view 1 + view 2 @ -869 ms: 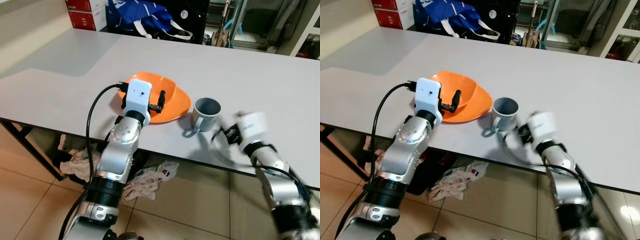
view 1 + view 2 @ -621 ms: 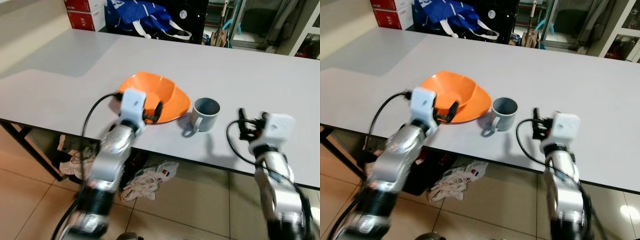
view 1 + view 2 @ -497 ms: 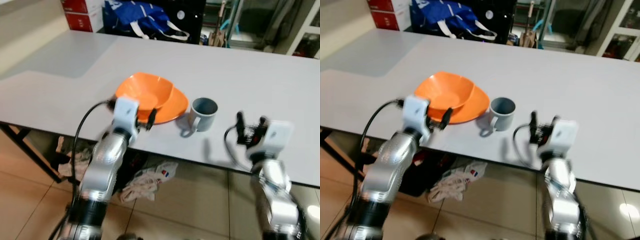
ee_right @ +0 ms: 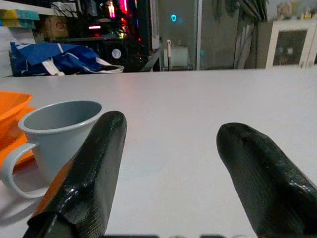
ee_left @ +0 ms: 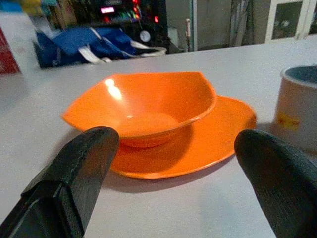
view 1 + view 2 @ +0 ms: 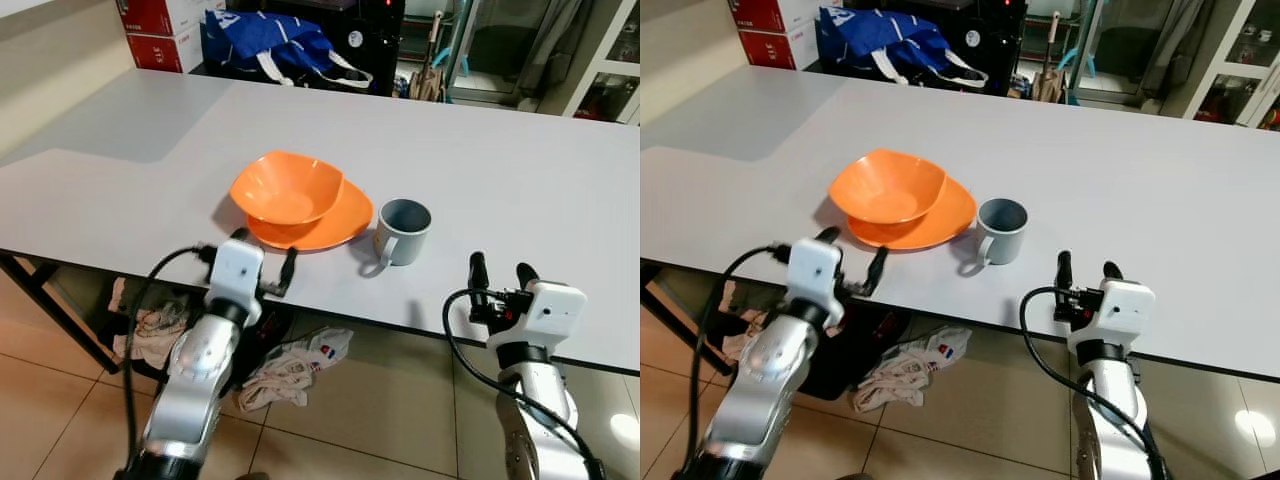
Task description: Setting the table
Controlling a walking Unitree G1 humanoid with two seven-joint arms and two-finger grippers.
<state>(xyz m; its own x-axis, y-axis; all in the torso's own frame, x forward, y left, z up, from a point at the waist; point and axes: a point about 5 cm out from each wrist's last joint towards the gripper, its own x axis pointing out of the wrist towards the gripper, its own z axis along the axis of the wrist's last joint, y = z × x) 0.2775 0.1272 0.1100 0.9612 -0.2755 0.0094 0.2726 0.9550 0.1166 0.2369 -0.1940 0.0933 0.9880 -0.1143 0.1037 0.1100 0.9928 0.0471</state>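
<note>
An orange bowl (image 6: 286, 187) sits on an orange plate (image 6: 344, 217) near the grey table's front edge (image 6: 430, 330). Just right of them stands a grey-blue mug (image 6: 404, 230), its handle toward me. My left gripper (image 6: 263, 265) is open at the table edge, a short way in front of the plate, holding nothing. My right gripper (image 6: 497, 272) is open too, hovering over the front edge to the right of the mug. The left wrist view has the bowl (image 5: 141, 108) between its fingers (image 5: 74, 173); the right wrist view has the mug (image 4: 59, 131) beside one finger (image 4: 96, 168).
A blue bag (image 6: 268, 40) and red boxes (image 6: 155, 35) stand behind the table's far edge. Crumpled cloth (image 6: 290, 365) lies on the tiled floor under the table. A dark table leg (image 6: 55, 315) runs down at the left.
Both arms have pulled back toward me. The left gripper has come out from over the plate to the table edge. The right gripper has drawn away from the mug. The camera shifted slightly.
</note>
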